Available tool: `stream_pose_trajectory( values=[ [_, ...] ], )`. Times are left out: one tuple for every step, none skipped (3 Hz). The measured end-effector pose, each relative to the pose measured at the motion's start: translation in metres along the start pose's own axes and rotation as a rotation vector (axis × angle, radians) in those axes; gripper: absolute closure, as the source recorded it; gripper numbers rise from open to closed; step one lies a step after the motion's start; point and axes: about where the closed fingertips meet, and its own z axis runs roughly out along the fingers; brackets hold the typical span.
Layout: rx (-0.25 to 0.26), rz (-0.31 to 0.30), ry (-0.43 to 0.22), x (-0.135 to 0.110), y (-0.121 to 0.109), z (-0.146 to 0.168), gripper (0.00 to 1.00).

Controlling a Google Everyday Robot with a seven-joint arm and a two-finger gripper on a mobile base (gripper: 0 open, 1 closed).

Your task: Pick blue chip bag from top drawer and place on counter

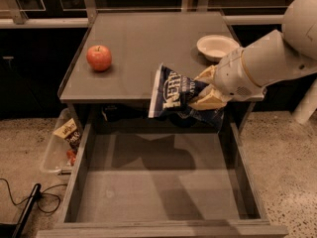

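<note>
My gripper [204,89] is shut on the blue chip bag [174,96], a crinkly navy bag with white lettering. It holds the bag in the air at the counter's front edge, above the back of the open top drawer [158,182]. The drawer is pulled out and its grey bottom is bare. The counter [148,48] is a flat grey tabletop behind the bag. My white arm reaches in from the right.
A red apple [99,57] sits on the counter's left side. A white bowl [217,46] sits at its right back. A clear plastic bin [57,150] with snack packets stands on the floor left of the drawer. A black cable [29,202] lies at the lower left.
</note>
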Motion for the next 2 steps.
stream_pose_trajectory(
  values=[
    [0.071, -0.050, -0.001, -0.003, -0.048, -0.007, 1.00],
    [0.123, -0.089, -0.043, -0.014, -0.108, -0.013, 1.00]
  ],
)
